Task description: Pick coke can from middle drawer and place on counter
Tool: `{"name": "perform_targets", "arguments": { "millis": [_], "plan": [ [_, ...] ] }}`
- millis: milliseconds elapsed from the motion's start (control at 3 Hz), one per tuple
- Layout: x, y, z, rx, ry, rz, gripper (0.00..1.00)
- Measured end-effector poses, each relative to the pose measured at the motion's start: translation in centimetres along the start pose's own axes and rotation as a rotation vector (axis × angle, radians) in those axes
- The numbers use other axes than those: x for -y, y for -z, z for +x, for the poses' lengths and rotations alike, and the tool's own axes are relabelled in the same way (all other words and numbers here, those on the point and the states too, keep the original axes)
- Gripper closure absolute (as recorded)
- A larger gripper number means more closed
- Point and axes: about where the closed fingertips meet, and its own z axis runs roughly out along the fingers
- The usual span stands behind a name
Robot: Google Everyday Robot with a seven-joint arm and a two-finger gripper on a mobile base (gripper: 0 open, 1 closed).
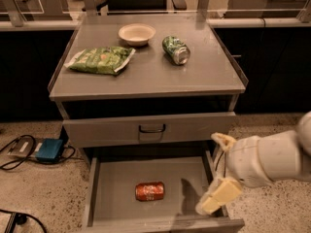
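The coke can (149, 191) lies on its side on the floor of the open middle drawer (112, 178), near the middle. My gripper (210, 174) hangs over the drawer's right wall, to the right of the can and apart from it. Its two cream fingers (216, 197) are spread wide and hold nothing. The counter (146, 76) is the grey cabinet top above.
On the counter lie a green chip bag (101, 60), a pale bowl (136, 33) and a green can (176, 49) on its side. A shut drawer front with a dark handle (151, 128) sits above the open drawer. A blue box with cables (48, 150) lies on the floor at left.
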Motion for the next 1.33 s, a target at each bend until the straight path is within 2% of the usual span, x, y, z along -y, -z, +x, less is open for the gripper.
{"name": "perform_targets", "arguments": {
  "millis": [333, 667, 1333],
  "plan": [
    [0.9, -5.2, 2.2, 0.003, -0.058, -0.016, 0.0],
    [2.3, -11.2, 4.8, 0.04, -0.149, -0.056, 0.0],
    [2.5, -17.9, 8.3, 0.067, -0.216, -0.069, 0.0]
  ]
}}
